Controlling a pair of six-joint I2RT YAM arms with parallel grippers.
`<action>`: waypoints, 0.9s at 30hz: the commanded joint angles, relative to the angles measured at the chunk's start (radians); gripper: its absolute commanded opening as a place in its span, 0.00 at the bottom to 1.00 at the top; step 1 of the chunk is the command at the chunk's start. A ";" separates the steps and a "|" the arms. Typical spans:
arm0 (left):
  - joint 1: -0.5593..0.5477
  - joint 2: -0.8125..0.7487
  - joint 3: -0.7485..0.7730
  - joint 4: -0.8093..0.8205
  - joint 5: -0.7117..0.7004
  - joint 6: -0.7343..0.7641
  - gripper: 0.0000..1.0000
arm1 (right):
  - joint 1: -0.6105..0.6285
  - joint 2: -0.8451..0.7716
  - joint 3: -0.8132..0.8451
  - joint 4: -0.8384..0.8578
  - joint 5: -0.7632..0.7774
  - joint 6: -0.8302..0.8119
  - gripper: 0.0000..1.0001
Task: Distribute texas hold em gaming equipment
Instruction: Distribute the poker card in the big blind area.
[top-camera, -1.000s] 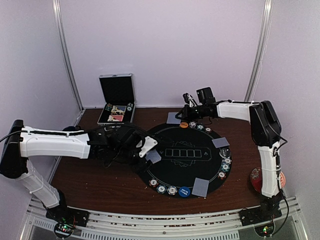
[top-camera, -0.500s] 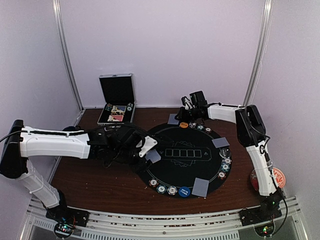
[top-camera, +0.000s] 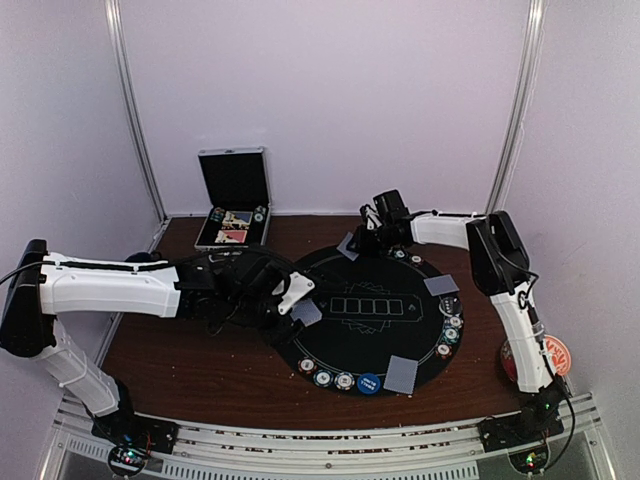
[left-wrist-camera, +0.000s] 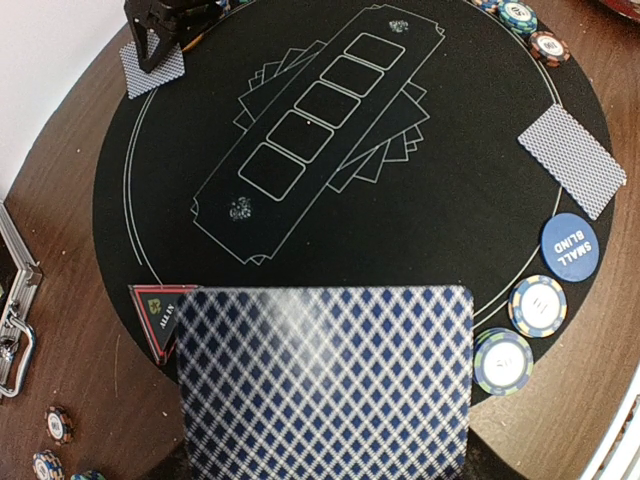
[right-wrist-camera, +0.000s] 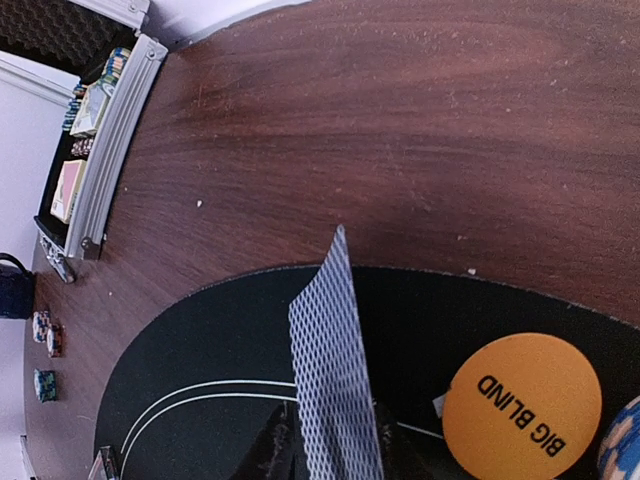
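Note:
On the black round mat (top-camera: 370, 330), several chips (top-camera: 322, 378) ring the rim, with a blue button disc (top-camera: 369, 382) and two flat playing cards (top-camera: 440, 285). My left gripper (top-camera: 295, 300) hovers at the mat's left edge, shut on blue-backed playing cards (left-wrist-camera: 325, 385) that hide its fingers. A red triangle marker (left-wrist-camera: 155, 305) lies just beyond them. My right gripper (top-camera: 368, 238) is at the mat's far edge. One playing card (right-wrist-camera: 335, 380) stands slanted on edge between its slightly parted fingers (right-wrist-camera: 275, 450), next to the orange button disc (right-wrist-camera: 522, 405).
An open metal case (top-camera: 233, 200) with more chips and cards sits at the back left. A few loose chips (left-wrist-camera: 57, 423) lie on the wooden table left of the mat. A red patterned cup and saucer (top-camera: 556, 352) stand behind the right arm's base.
My right gripper has moved a little left and toward the front at the mat's far edge. The card now tilts up on edge and the jaws have parted a little. The left arm has not moved.

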 joint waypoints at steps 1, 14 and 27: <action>0.003 -0.012 0.004 0.044 -0.004 0.012 0.63 | 0.013 -0.030 -0.022 -0.039 0.036 -0.014 0.25; 0.002 -0.011 0.004 0.043 -0.001 0.012 0.63 | 0.013 -0.066 -0.011 -0.089 0.008 -0.047 0.24; 0.002 -0.010 0.004 0.043 0.002 0.012 0.63 | -0.018 -0.071 -0.003 -0.065 -0.070 -0.017 0.08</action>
